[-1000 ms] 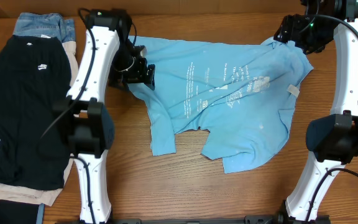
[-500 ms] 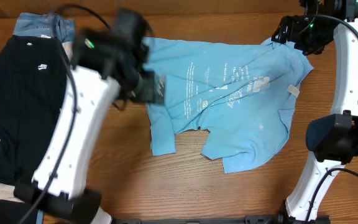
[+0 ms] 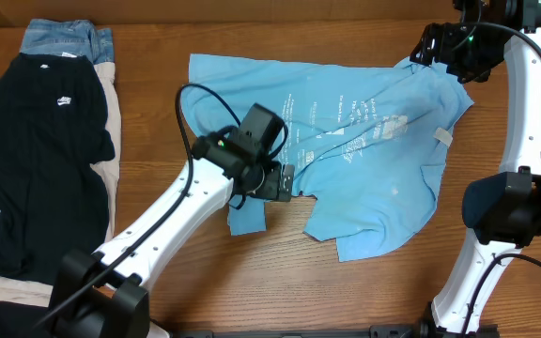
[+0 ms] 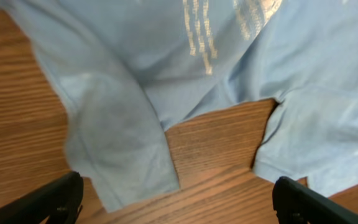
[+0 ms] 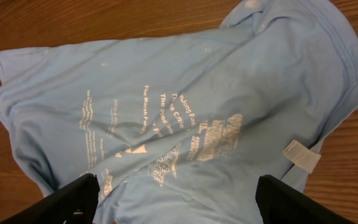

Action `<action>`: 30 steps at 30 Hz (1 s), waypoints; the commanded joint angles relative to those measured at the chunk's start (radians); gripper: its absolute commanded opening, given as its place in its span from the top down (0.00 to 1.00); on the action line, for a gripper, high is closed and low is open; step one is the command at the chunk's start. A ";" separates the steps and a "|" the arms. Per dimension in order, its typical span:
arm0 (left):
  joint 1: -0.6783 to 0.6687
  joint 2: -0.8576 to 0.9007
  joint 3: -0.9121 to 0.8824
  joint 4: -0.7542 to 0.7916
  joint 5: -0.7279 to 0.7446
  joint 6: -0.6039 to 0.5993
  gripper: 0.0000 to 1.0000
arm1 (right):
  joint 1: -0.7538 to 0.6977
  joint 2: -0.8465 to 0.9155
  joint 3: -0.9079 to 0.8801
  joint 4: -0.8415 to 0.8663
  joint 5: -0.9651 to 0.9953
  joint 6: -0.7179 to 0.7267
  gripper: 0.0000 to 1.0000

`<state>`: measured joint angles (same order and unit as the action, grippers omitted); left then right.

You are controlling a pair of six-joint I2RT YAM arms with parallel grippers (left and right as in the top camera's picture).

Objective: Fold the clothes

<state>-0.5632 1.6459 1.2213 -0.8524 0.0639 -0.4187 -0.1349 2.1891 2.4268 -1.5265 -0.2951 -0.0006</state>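
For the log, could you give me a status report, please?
Left gripper open, right gripper open. Blue T-shirt rumpled, unfolded. Nothing on it.

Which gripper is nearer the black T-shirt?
Left. The left gripper hovers over the blue shirt's near edge; the right gripper is at its far corner, farther from the black T-shirt.

My left end effector (image 3: 284,180) hangs over the lower left part of the blue T-shirt (image 3: 374,160), which lies rumpled on the table (image 3: 205,272). My right end effector (image 3: 440,52) is at its far right corner. A black T-shirt (image 3: 36,160) and jeans (image 3: 64,39) lie together, at the left.
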 commanded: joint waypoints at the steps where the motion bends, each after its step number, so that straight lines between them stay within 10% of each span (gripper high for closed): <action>1: -0.001 -0.014 -0.094 0.105 0.101 0.105 0.00 | 0.005 0.015 -0.006 0.009 0.016 -0.007 0.15; 23: 0.092 -0.005 -0.237 0.092 -0.024 -0.034 0.05 | 0.013 0.018 -0.006 0.013 0.013 -0.004 0.12; 30: 0.092 -0.003 -0.250 0.152 -0.031 -0.034 0.44 | 0.013 0.018 -0.006 0.011 0.014 -0.004 0.11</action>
<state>-0.4706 1.6646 0.9878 -0.7204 0.0483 -0.4465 -0.1280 2.1891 2.4268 -1.5127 -0.2836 -0.0002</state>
